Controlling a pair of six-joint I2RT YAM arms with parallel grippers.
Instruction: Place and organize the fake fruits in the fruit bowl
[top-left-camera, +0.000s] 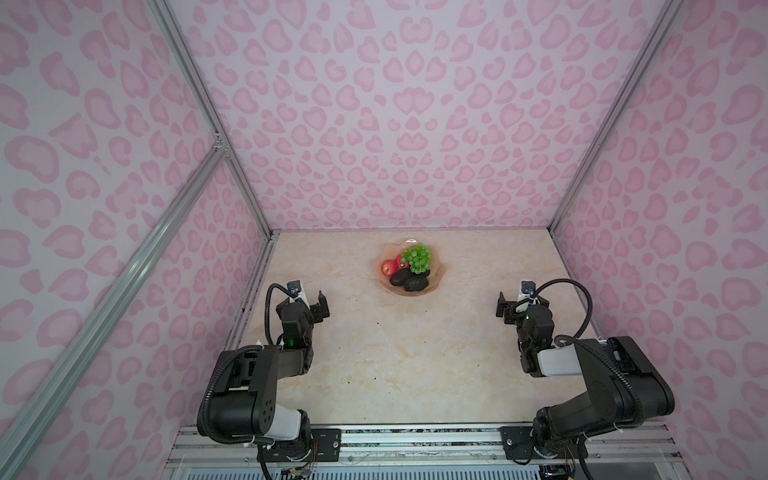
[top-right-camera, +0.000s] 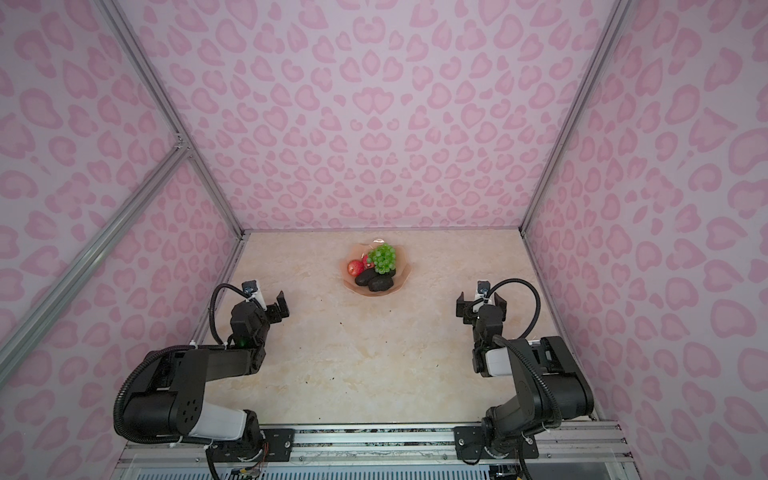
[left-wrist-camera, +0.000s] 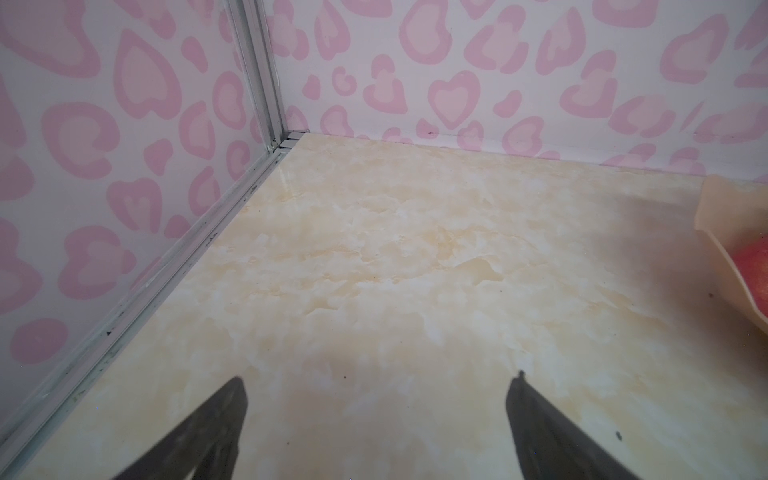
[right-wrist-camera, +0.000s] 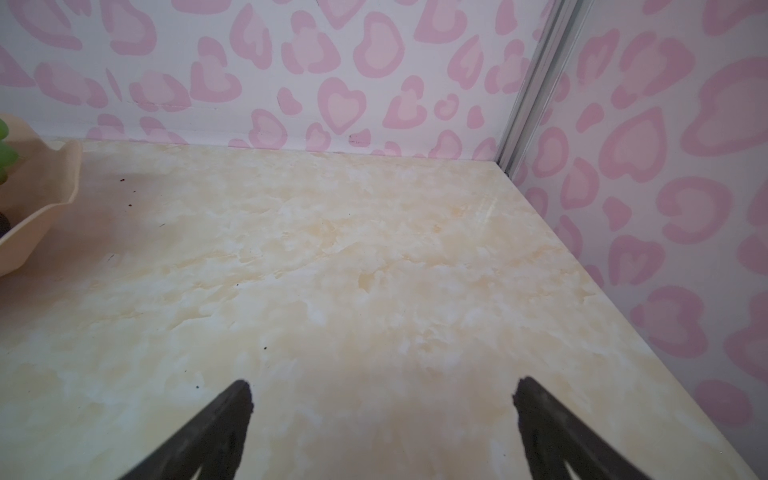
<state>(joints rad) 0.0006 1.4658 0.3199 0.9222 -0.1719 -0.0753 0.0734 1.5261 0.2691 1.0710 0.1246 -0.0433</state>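
Marble-look tabletop (top-left-camera: 395, 353), pink heart walls (top-left-camera: 415, 124). Left gripper (left-wrist-camera: 376, 386) and right gripper (right-wrist-camera: 382, 386) both spread wide, gripping nothing, well apart from fruit bowl (top-left-camera: 384, 254) near back. Piled inside: grapes (top-left-camera: 417, 257), red fruits (top-left-camera: 389, 268), dark avocados (top-left-camera: 415, 283), maybe three, hard to count.

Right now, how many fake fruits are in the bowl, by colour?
Red fruits: 2
Dark avocado-like fruits: 3, one mostly hidden under the green bunch
Green grape bunch: 1
Total: 6, all inside the fruit bowl
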